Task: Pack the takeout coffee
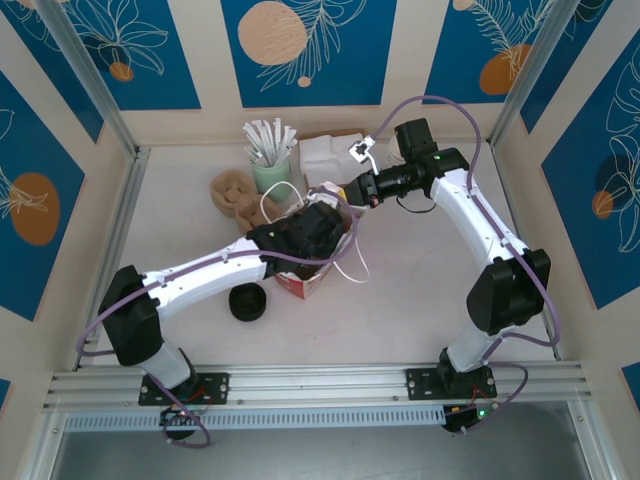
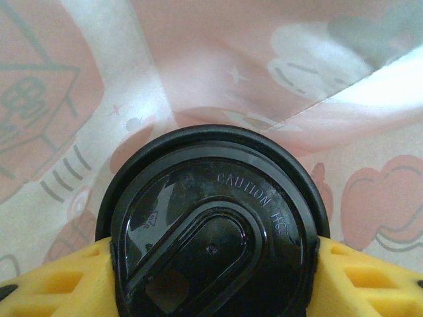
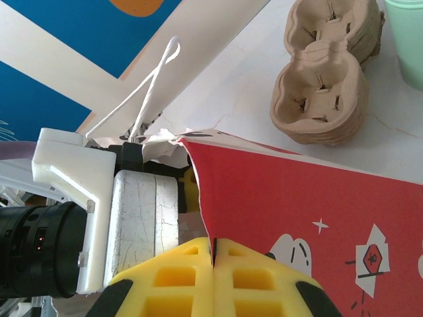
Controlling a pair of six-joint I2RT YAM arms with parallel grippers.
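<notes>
The takeout coffee [image 2: 211, 231] sits inside the red-and-white bag [image 2: 218, 59]. In the left wrist view we look straight at its round black lid, and the pale printed walls of the bag rise all around it. The left gripper [image 2: 211, 281] holds the cup just below the lid, with one yellow finger [image 2: 59, 281] pressed against each side. The long axis of the cup is therefore in line with the wrist. We judge that the coming move is only to lower the cup and let go. We cannot tell whether it already stands on the bottom of the bag.

On the lid we read "CAUTION" in raised letters, and then "HO", where the word runs out of sight. The bag [image 3: 297, 198] carries small white drawings, but no words that we can read.

The right gripper [image 3: 213, 264] is closed on the top edge of the bag wall and holds the mouth open. Beyond the bag lie brown pulp cup carriers [image 3: 320, 99].
</notes>
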